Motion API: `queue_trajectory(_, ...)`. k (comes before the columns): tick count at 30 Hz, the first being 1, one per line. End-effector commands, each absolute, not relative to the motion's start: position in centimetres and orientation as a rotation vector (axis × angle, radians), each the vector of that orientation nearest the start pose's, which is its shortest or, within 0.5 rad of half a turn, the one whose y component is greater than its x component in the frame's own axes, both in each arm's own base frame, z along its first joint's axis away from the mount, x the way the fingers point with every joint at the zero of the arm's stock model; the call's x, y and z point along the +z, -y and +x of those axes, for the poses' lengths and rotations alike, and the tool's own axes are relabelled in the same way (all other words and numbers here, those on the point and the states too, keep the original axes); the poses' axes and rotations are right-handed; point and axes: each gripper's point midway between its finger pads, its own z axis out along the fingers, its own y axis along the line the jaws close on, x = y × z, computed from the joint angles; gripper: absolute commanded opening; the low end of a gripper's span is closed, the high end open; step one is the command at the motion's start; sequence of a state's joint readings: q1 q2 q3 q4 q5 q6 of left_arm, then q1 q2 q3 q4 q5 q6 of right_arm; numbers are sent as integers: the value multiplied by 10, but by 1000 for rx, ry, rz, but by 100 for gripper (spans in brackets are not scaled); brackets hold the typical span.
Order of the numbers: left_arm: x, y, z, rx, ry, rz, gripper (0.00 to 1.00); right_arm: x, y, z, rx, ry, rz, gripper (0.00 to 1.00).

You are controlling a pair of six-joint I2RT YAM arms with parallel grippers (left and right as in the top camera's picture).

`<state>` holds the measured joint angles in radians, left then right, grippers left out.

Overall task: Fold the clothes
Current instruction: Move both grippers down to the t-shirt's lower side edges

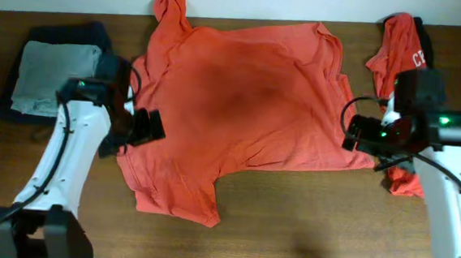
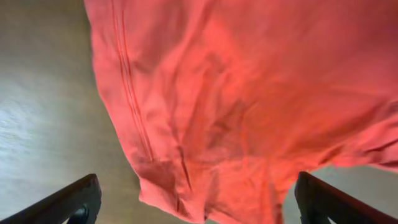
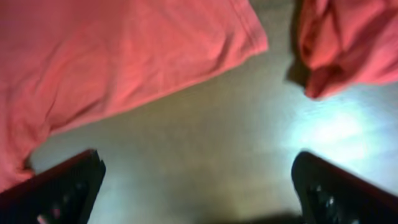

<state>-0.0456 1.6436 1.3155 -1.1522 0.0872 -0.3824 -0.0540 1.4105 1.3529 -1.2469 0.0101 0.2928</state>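
Sprawling across mid-table, the red-orange T-shirt is looking soft, light, floppy; left gripper and right gripper are hovering spread wide at its side edges, so I'm thinking pinch hems.

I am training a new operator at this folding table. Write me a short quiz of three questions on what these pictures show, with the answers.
1. True or false: the large red-orange T-shirt in the middle of the table is already folded into a neat pile.
2. What lies on the dark navy garment on the left arm's side? A) a folded grey garment B) a white towel C) a pair of socks
3. Fill in the word: the left gripper and the right gripper both stand ___, holding nothing.

Key: 1 false; 2 A; 3 open.
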Motion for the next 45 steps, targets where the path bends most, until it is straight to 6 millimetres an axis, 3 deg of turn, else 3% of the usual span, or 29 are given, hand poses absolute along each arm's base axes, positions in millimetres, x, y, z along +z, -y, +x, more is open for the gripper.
queue_trajectory(1, 89, 35, 290, -210, -3089, -577, 98, 150, 19, 288, 49, -2860, 567, 99)
queue_trajectory(6, 72, 35, 268, -200, -3163, -598, 95, 119, 33, 289, 74, -2868, 657, 99)
queue_trajectory(12, 51, 34, 240, -180, -3249, -599, 93, 101, 41, 293, 211, -2858, 688, 99)
queue_trajectory(18, 33, 34, 216, -167, -3312, -620, 89, 96, 48, 303, 214, -2832, 692, 83)
queue_trajectory(23, 27, 41, 213, -235, -3314, -627, 68, 89, 48, 307, 224, -2837, 694, 62)
queue_trajectory(26, 23, 40, 220, -238, -3282, -615, 38, 85, 48, 309, 224, -2842, 697, 50)
queue_trajectory(28, 20, 41, 225, -245, -3257, -607, 20, 84, 49, 311, 223, -2839, 697, 48)
queue_trajectory(31, 15, 41, 227, -250, -3242, -602, 12, 84, 49, 312, 224, -2832, 699, 47)
queue_trajectory(36, 5, 28, 214, -123, -3264, -601, 17, 84, 49, 312, 225, -2833, 699, 47)
queue_trajectory(41, 3, 18, 217, -51, -3242, -602, 52, 84, 49, 312, 224, -2833, 699, 49)
queue_trajectory(45, 3, 14, 224, -60, -3213, -626, 53, 85, 49, 312, 223, -2832, 698, 53)
